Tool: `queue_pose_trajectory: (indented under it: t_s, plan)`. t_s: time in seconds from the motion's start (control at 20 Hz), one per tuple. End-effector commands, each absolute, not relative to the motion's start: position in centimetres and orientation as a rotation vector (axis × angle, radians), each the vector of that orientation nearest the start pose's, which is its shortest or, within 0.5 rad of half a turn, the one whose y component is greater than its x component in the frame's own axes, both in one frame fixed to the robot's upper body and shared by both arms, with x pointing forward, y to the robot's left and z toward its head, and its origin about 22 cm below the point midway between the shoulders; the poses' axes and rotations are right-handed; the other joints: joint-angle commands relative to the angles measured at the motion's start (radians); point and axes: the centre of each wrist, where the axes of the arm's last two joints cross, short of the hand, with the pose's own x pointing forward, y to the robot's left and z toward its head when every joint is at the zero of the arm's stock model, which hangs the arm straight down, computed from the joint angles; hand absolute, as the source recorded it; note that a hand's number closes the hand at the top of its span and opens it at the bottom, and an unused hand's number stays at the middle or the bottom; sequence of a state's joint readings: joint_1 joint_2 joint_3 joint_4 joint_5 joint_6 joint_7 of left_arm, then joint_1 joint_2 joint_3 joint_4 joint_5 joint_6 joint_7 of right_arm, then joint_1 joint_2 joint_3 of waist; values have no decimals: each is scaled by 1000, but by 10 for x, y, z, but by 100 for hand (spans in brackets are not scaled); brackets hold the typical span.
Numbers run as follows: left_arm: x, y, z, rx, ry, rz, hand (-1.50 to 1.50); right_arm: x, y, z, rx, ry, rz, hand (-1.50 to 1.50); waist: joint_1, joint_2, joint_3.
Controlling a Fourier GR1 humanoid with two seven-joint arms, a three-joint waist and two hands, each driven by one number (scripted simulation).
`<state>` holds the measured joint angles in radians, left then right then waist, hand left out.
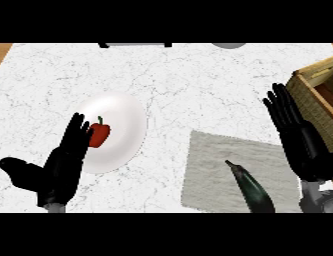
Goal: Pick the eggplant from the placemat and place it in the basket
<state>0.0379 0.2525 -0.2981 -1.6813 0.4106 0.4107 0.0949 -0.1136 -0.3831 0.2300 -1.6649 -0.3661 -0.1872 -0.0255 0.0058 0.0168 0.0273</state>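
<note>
Eggplant (252, 188) lay on grey placemat (228, 170), near lower edge, stem toward upper left, long axis running to lower right. Right hand (296, 135) hovered just right of it, fingers straight, holding nothing; nearer than left hand (60, 165), likewise straight-fingered beside plate (121, 115). Basket (324, 95) lay right of placemat on worktop (191, 75).
</note>
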Motion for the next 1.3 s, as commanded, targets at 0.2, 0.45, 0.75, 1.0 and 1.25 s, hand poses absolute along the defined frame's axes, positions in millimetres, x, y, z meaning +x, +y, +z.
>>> queue_pose_trajectory:
  t_s: [0.2, 0.45, 0.75, 1.0, 1.25]
  plan:
    - [241, 238, 43, 134, -1660, 103, 0, 232, -285, 89, -48, -1551, 197, 150, -28, -24, -29]
    - [234, 238, 36, 89, -1655, 48, 0, 196, -193, 64, 25, -1577, 597, -150, 5, -23, -31]
    - [245, 244, 38, 127, -1682, 52, 0, 192, -179, 72, -414, -1474, 412, -150, -29, -28, -36]
    - [242, 237, 35, 126, -1669, 62, 0, 215, -222, 97, -854, -1247, 592, -150, -35, -31, -42]
    - [247, 235, 44, 98, -1677, 50, 0, 218, -223, 148, -990, -969, 845, -150, -10, -25, -40]
